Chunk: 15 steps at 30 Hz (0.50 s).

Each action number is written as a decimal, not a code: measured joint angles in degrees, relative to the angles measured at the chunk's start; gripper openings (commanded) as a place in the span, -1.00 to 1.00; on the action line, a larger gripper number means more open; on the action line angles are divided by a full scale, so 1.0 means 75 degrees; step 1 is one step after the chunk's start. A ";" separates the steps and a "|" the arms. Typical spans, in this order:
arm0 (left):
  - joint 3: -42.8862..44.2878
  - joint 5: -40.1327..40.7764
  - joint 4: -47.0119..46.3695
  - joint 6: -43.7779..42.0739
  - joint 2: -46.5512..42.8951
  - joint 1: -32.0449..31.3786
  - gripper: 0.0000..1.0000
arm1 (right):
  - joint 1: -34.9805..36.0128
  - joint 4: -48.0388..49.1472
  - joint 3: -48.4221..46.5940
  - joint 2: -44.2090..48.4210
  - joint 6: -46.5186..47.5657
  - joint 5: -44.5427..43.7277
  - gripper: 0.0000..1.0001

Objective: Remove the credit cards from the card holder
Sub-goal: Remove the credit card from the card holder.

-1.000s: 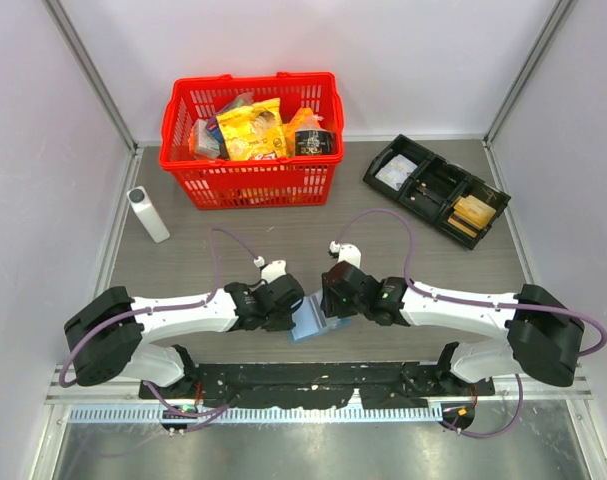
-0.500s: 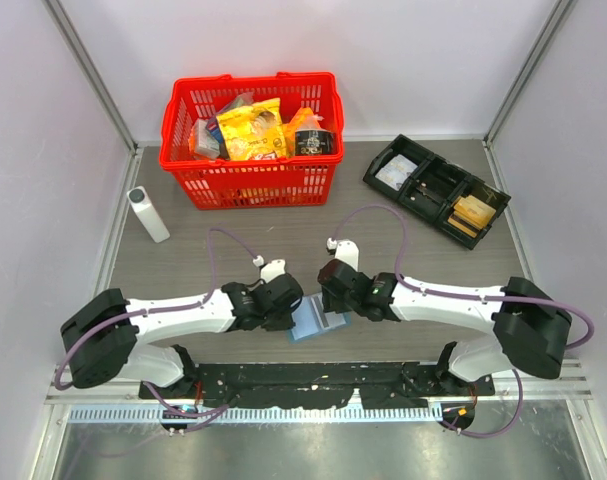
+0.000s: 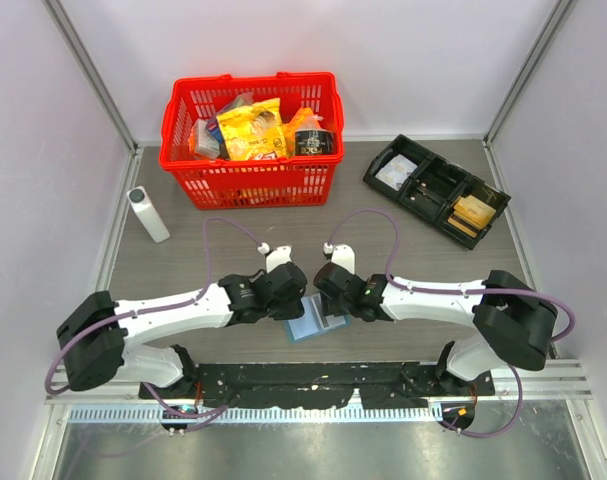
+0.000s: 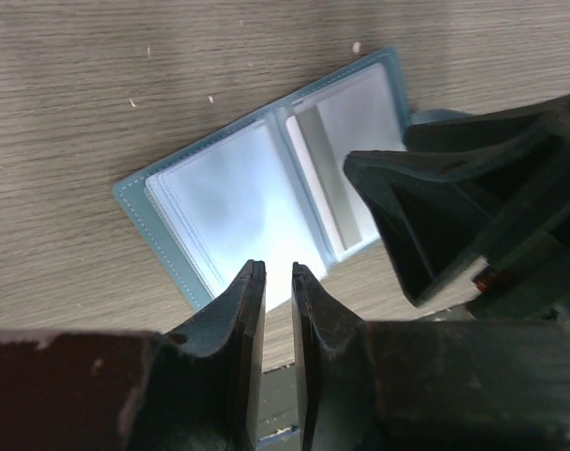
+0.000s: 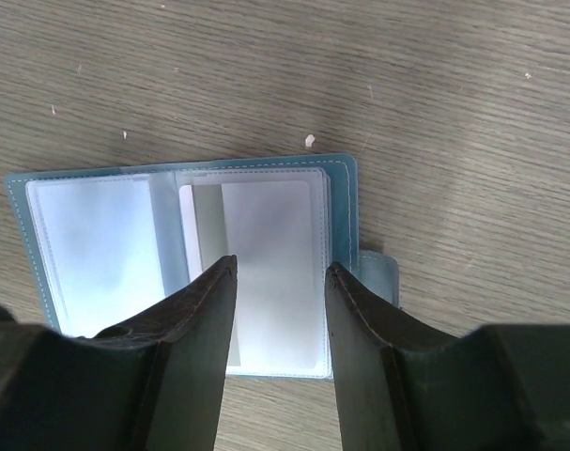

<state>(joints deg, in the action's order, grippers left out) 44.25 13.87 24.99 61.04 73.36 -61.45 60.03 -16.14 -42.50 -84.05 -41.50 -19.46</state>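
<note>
The right pincer (image 5: 277,272) has moved in closer over the card holder (image 3: 311,325). It lies open on the counter (image 3: 163,270) near the front edge. The right one is half open above the right page, holding nothing. The left one is open just a crack, empty too. I think pulling a card comes next.

Lab test cell: white panel walls (image 3: 413,60), aluminium posts (image 3: 90,70).

card holder (image 4: 228,193) near edge hidden behind jaws
</note>
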 measured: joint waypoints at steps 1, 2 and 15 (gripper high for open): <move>0.0009 0.0003 -0.0032 -0.0020 0.0146 0.0000 -0.58 | -0.0003 0.0012 0.0003 -0.0015 0.0000 0.0006 -0.05; 0.0009 0.0003 -0.0050 -0.0032 0.0294 0.0000 -0.58 | -0.0003 0.0020 0.0006 -0.0026 0.0000 0.0009 -0.05; -0.0105 0.0003 -0.0114 -0.0006 0.0991 -0.0006 -0.58 | -0.0006 0.0169 0.0047 -0.0050 -0.0003 0.0093 -0.06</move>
<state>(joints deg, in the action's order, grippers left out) 43.46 13.89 24.14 60.99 80.79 -61.49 59.99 -14.87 -42.15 -84.42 -41.52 -18.76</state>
